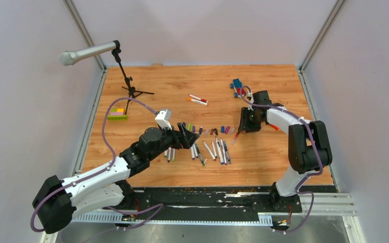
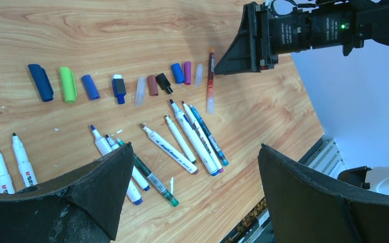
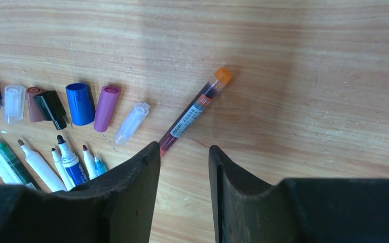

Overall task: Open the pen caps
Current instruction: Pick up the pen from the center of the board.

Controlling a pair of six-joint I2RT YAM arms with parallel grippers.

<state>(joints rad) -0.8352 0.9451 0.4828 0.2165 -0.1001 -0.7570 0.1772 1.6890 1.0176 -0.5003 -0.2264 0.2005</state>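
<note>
A wooden table (image 1: 283,81) sits between white walls. In the middle, the pens (image 1: 218,151) lie side by side with their caps off. Their long sides run from near to far, and their tips point away from the arms, at the caps (image 1: 210,130). The caps lie in a line that runs left to right, just past the tips.

The left gripper (image 1: 191,136) hangs over the left end of the pens. Its jaws are spread very wide and hold nothing.

The right gripper (image 3: 184,147) is low by the right end of the cap line. Its jaws are a little way apart, with nothing between them. A red pen (image 3: 190,114) lies just in front of it, slanted, its clear end pointing away from the gripper.

Farther back lie two more pens (image 1: 198,99), crosswise.
</note>
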